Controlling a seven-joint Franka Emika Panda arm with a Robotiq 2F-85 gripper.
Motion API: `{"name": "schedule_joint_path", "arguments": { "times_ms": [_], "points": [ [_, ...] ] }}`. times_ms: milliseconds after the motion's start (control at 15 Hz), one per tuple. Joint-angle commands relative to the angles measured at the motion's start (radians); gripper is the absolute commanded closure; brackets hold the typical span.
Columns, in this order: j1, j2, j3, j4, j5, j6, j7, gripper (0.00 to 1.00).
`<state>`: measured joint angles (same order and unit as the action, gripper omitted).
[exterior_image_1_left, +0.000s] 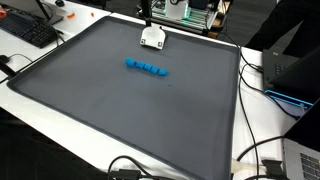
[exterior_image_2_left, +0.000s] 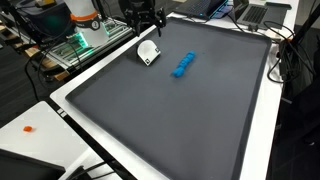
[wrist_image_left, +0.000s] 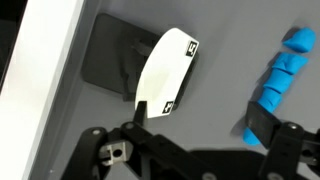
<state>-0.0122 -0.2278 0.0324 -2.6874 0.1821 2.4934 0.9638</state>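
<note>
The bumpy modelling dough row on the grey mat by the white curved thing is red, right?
No, the row of bumpy modelling dough pieces is blue, not red, on the dark grey mat beside the white curved plastic piece; both exterior views show it.

A dark grey mat (exterior_image_1_left: 130, 125) covers the white-rimmed table (exterior_image_1_left: 50, 105). Beyond one far corner lies a black keyboard (exterior_image_1_left: 30, 30). Black cables (exterior_image_1_left: 255, 150) trail along one edge, and a laptop (exterior_image_2_left: 262, 12) sits past another corner.
</note>
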Motion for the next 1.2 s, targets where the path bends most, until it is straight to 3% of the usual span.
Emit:
{"name": "schedule_joint_path", "arguments": {
  "times_ms": [0, 467, 1133],
  "points": [
    [-0.023, -0.073, 0.034, 0.020, -0.106, -0.088, -0.006, 0.00],
    [-0.008, -0.126, 0.071, 0.079, -0.196, -0.154, -0.153, 0.00],
    [0.008, -0.122, 0.108, 0.131, -0.214, -0.160, -0.413, 0.00]
  ]
}}
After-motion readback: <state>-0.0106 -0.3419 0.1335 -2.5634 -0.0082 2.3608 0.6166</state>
